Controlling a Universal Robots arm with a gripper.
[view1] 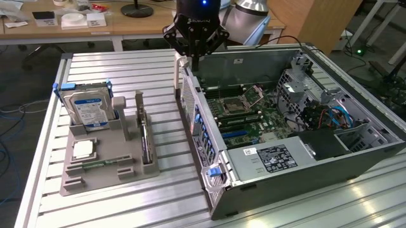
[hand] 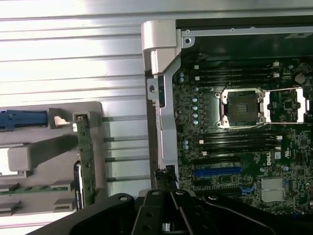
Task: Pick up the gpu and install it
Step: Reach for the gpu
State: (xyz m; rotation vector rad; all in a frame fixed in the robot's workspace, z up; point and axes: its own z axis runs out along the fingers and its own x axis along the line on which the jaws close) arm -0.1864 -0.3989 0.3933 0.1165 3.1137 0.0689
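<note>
The gpu (view1: pixel 145 138) is a thin dark card standing on edge in a slot of the grey holder tray (view1: pixel 95 178), at the exterior view's left of the computer case. In the wrist view the gpu (hand: pixel 84 161) shows edge-on with a greenish board edge. My gripper (view1: pixel 195 65) hangs shut above the rear wall of the open computer case (view1: pixel 298 156), with nothing between its fingers. It is well apart from the gpu, which lies nearer the camera and to the exterior view's left. In the wrist view the gripper (hand: pixel 164 180) sits over the case's edge beside the motherboard (hand: pixel 234 147).
The holder tray also carries a silver hard drive with a blue label (view1: pixel 89 108), a processor chip (view1: pixel 83 149) and a green memory stick (view1: pixel 101 165). The motherboard has a blue expansion slot (hand: pixel 217 171) and an open processor socket (hand: pixel 242 107). A slatted metal table (view1: pixel 127 71) lies underneath.
</note>
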